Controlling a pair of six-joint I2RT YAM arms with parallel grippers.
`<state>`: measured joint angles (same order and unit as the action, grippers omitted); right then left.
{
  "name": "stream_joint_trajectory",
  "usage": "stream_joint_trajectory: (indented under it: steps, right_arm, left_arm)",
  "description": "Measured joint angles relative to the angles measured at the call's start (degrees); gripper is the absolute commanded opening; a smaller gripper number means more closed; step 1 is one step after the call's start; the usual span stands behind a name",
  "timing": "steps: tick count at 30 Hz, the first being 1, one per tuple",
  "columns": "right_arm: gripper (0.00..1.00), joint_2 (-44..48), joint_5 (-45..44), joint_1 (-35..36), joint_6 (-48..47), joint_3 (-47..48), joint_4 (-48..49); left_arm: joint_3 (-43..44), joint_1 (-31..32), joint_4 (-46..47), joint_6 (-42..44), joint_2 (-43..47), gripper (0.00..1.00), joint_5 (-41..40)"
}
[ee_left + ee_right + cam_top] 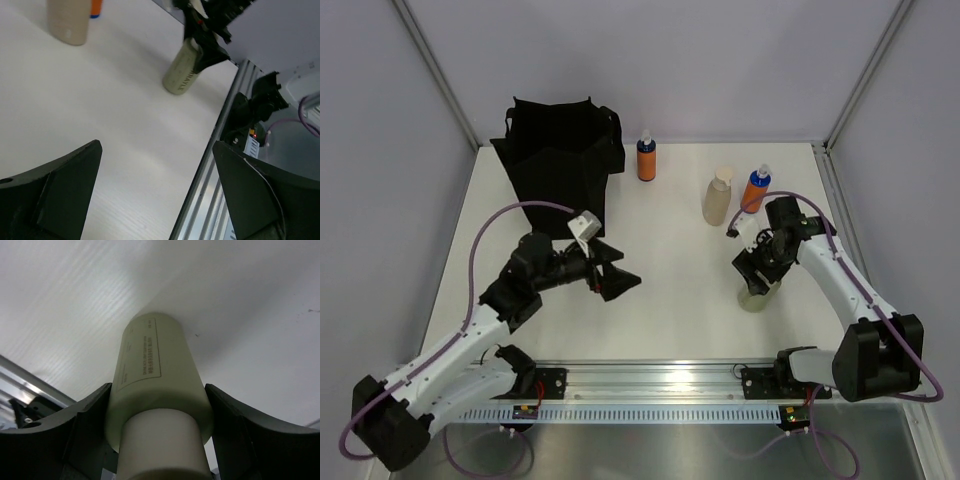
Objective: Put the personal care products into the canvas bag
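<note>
The olive-green bottle (160,365) stands on the white table (670,320) at its right side, near the front rail, cream cap (165,445) up, with the right gripper (760,275) lowered over it from above. In the right wrist view its two black fingers (90,430) lie against opposite sides of the bottle's body just below the cap, gripping it; the base rests on the table.

Behind it, toward the back of the table, stand a tall beige bottle (718,197) and, just beside that to the right, an orange bottle with a blue top (756,188). A second orange bottle (646,158) stands farther left, near the black canvas bag (560,160), which sits upright in the back left corner.

The left gripper (612,270) hangs above the table in front of the bag, well apart from every bottle. Its fingers (60,190) are spread wide, holding and touching nothing, with bare table between them.
</note>
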<state>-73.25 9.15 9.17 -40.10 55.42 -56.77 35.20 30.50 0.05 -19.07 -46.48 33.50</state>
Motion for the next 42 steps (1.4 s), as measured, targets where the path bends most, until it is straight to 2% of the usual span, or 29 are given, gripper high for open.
stream_joint_trajectory:
  steps: [4,10,16,28,36,42]
  right_arm:
    - [0.00,0.04,9.35,-0.24,1.05,5.51,-4.94]
    - [0.00,-3.87,28.17,-0.22,1.75,19.21,-8.66]
    - [0.00,-13.16,42.32,0.74,2.56,28.39,-11.02]
    - [0.00,-14.36,43.69,2.12,6.75,28.37,-6.25]
    - [0.00,-14.34,44.50,4.35,7.08,27.74,-5.60]
    - [0.00,-14.36,45.44,4.35,5.66,27.74,-6.40]
  left_arm:
    - [0.00,12.20,6.21,5.35,-5.70,0.99,-5.55]
    - [0.37,18.43,13.84,13.86,-18.86,0.99,-10.56]
    - [5.95,23.04,15.19,19.28,-29.14,0.99,-14.91]
    - [9.29,24.98,16.17,19.93,-31.58,0.99,-23.96]
    - [12.68,26.34,14.34,20.81,-33.42,0.99,-34.93]
    - [12.81,26.56,14.64,22.95,-33.55,0.98,-33.51]
